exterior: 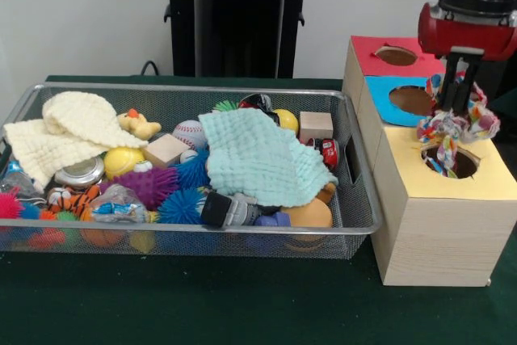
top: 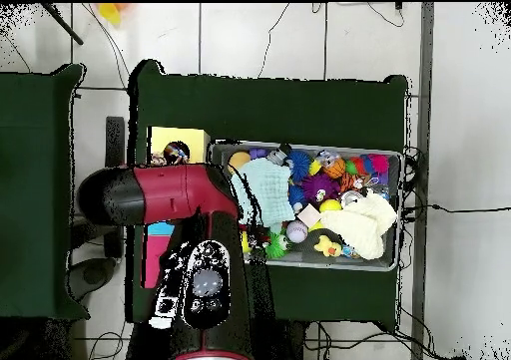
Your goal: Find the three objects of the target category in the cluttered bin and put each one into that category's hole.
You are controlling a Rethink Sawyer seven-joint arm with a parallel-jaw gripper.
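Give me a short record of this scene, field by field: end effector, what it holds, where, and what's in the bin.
end effector: shut on the multicoloured rope toy
position: over the yellow section's hole of the wooden box
other holes: red and blue
bin: wire mesh bin full of toys
cloths: cream cloth, mint cloth

The red arm (top: pixel 165 194) covers the box (top: pixel 180 142) beside the cluttered bin (top: pixel 403 206).
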